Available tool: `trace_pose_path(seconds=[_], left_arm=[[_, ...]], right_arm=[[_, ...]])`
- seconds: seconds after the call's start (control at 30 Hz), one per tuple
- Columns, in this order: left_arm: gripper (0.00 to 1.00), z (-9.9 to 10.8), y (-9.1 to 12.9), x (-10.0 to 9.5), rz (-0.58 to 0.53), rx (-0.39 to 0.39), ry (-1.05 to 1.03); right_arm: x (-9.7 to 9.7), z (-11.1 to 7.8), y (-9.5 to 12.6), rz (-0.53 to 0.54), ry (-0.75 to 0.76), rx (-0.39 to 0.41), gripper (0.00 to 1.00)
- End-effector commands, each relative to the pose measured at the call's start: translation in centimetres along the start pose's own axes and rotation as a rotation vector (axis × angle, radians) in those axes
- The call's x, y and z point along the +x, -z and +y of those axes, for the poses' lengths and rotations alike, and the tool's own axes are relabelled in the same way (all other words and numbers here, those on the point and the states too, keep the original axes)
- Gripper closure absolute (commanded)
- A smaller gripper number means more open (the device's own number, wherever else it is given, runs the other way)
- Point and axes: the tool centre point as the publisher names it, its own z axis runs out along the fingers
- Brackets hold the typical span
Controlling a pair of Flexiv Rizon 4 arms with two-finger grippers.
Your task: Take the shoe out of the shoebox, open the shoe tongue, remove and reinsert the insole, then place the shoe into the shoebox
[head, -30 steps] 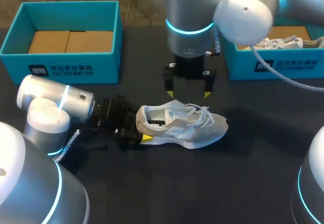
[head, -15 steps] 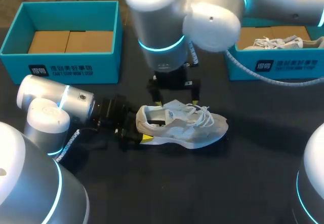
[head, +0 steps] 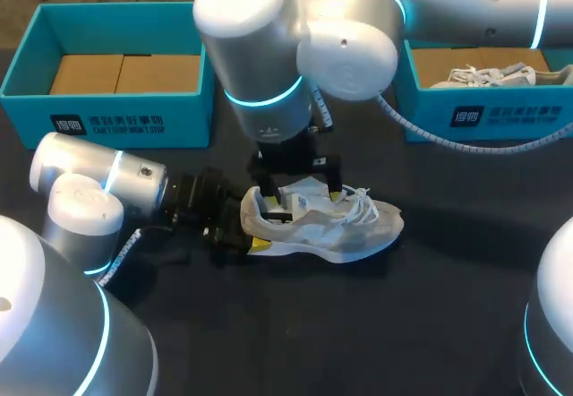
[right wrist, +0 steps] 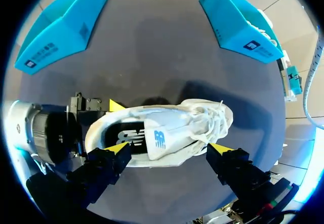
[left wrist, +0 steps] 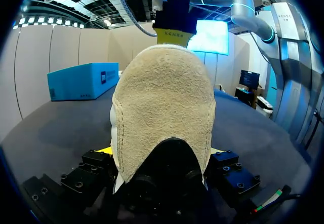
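The shoe (head: 322, 221) lies mid-counter (head: 448, 324), its heel clamped in the left fingers (head: 259, 245). The right fingers (right wrist: 117, 149) hang wide open astride the tongue (right wrist: 167, 138). Pinch the tongue alone, clear of the laces (right wrist: 210, 117), and lift gently.

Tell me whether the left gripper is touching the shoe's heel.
Touching. In the left wrist view the shoe sits heel-first inside the left gripper, pressed from both sides. The head view shows the same clamp at the heel.

a robotics lab. a grey left arm (head: 89, 190) and right arm (head: 269, 64) lean over a dark desk (head: 358, 324) carrying teal shoeboxes (head: 116, 120)
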Motion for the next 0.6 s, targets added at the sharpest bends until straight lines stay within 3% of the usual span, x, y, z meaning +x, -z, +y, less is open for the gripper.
trace_pose_path(seconds=[0.03, 0.3, 0.6], left_arm=[[1.0, -0.1, 0.0, 0.0, 0.002, -0.004, 0.0], [1.0, -0.1, 0.0, 0.0, 0.002, -0.004, 0.0], [1.0, -0.1, 0.0, 0.0, 0.002, -0.004, 0.0]], right_arm=[[1.2, -0.1, -0.7, -0.029, 0.005, 0.004, 0.0], [1.5, -0.3, -2.4, -0.095, 0.008, -0.014, 0.0], [-0.3, 0.1, -4.3, -0.159, -0.008, 0.02, 0.0]])
